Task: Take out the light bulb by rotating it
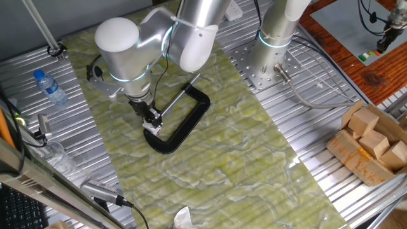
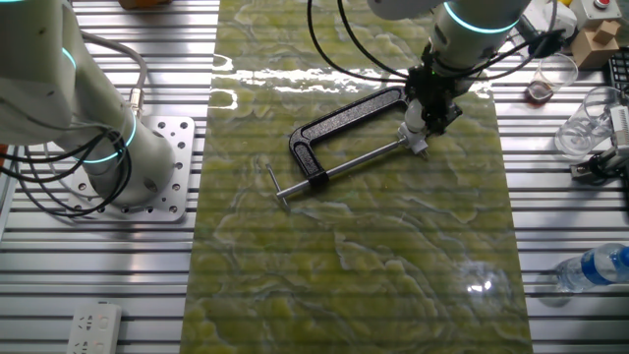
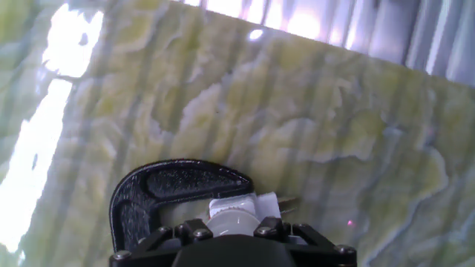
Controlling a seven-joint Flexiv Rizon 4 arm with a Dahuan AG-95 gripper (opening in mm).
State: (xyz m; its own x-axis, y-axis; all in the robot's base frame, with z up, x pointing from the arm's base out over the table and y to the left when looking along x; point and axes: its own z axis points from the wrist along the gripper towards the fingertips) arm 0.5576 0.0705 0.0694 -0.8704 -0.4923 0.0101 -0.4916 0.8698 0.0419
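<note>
The light bulb [image 3: 231, 212] is small and frosted white, with a short white base. It sits at the jaw end of the black C-clamp [image 3: 163, 185], which lies flat on the green marbled mat. My gripper [image 3: 231, 232] comes down over the bulb, with one finger on each side, shut on it. In one fixed view the gripper [image 1: 151, 122] is at the clamp's [image 1: 191, 124] lower left end, and a bit of white bulb [image 1: 151, 130] shows under it. In the other fixed view most of the bulb [image 2: 414, 134] shows under the gripper at the clamp's end.
A clear water bottle [image 1: 49, 87] stands on the metal table at the left. A cardboard box of wooden blocks [image 1: 372, 143] stands at the right. A crumpled white scrap [image 1: 183, 218] lies at the mat's front edge. A second arm's base [image 1: 273, 38] stands behind the mat.
</note>
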